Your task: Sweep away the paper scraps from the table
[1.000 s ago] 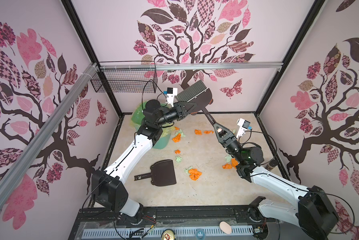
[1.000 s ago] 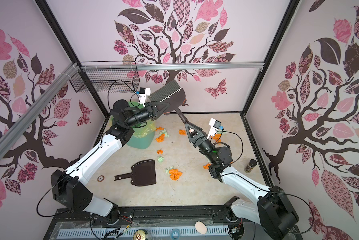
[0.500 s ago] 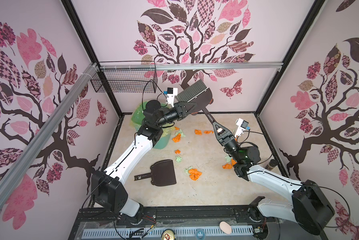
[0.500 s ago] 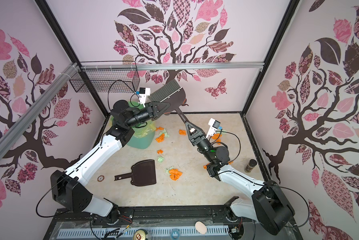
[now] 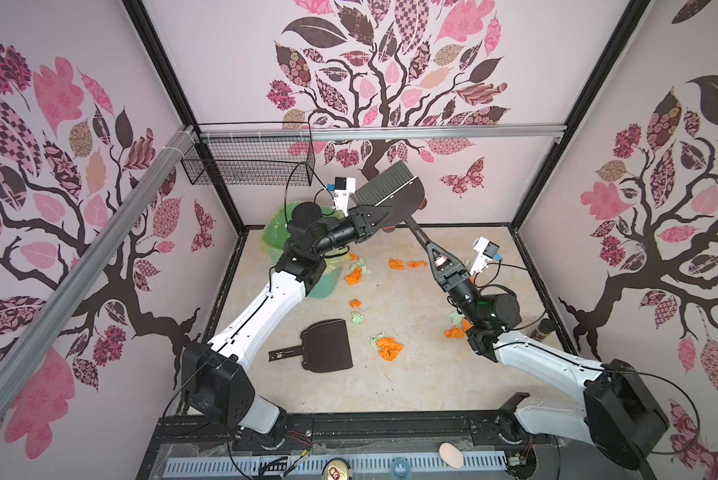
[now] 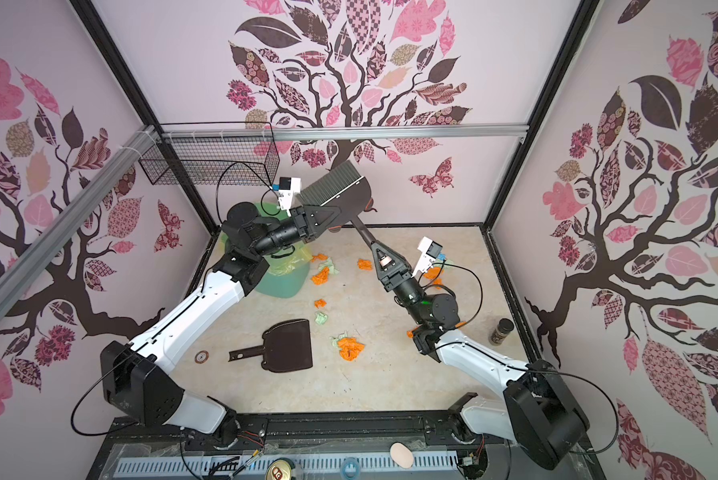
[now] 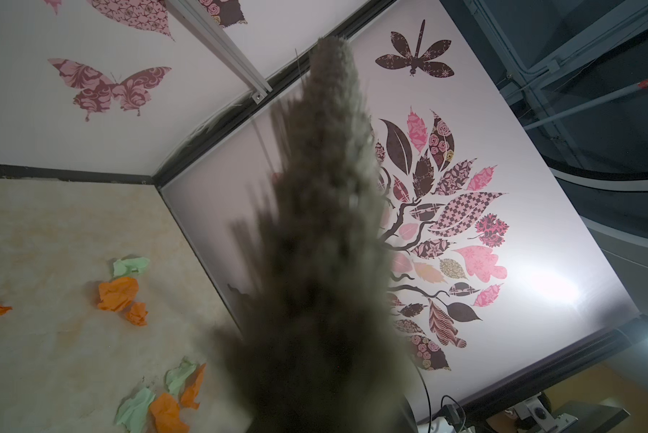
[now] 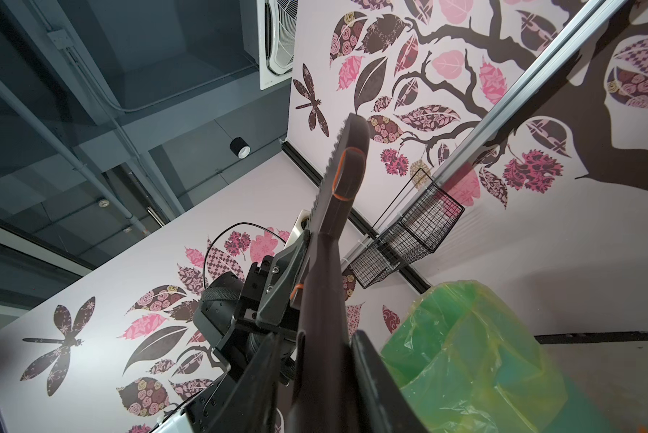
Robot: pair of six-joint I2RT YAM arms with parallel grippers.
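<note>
The brush hangs in the air beyond the dustpan, left pincer clamped on its head, right pincer closed on its handle: a handover, I judge, so next the left must let go; the scraps lie unswept on the worktop beside and beyond the dustpan.

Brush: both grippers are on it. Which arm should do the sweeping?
Right. The right gripper looks closed on the handle end of the brush, a sweeping grip; the left gripper pinches the head by the bristles. Left is nearer the dustpan for the paper scraps.
</note>
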